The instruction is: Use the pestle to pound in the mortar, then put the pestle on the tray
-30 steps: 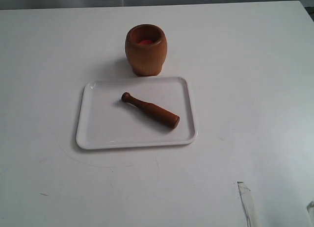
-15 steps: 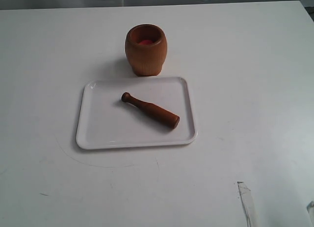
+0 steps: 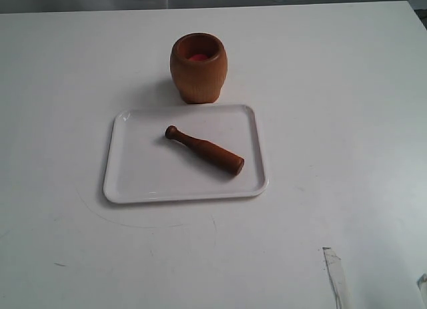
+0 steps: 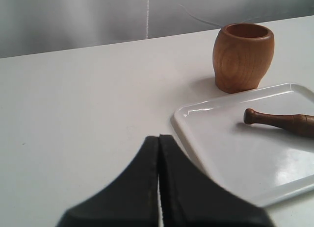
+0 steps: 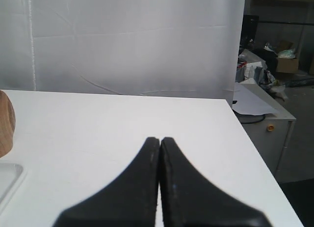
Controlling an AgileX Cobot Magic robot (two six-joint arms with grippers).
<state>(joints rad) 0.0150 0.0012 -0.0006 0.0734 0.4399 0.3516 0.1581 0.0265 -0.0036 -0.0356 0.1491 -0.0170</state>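
Note:
The orange-brown wooden mortar (image 3: 199,67) stands upright on the white table, just behind the white tray (image 3: 140,175). The dark reddish-brown pestle (image 3: 205,149) lies flat on the tray, knob end toward the left. The left wrist view shows the mortar (image 4: 243,57), the tray (image 4: 230,153) and the pestle's knob end (image 4: 277,121) ahead of my left gripper (image 4: 159,138), which is shut and empty, short of the tray's near corner. My right gripper (image 5: 160,139) is shut and empty over bare table, with an edge of the mortar (image 5: 6,123) at the side. Neither gripper shows in the exterior view.
A strip of clear tape (image 3: 335,275) lies near the table's front right. The table's right edge (image 5: 255,153) drops off beside a cluttered room area. A white backdrop (image 5: 132,40) hangs behind the table.

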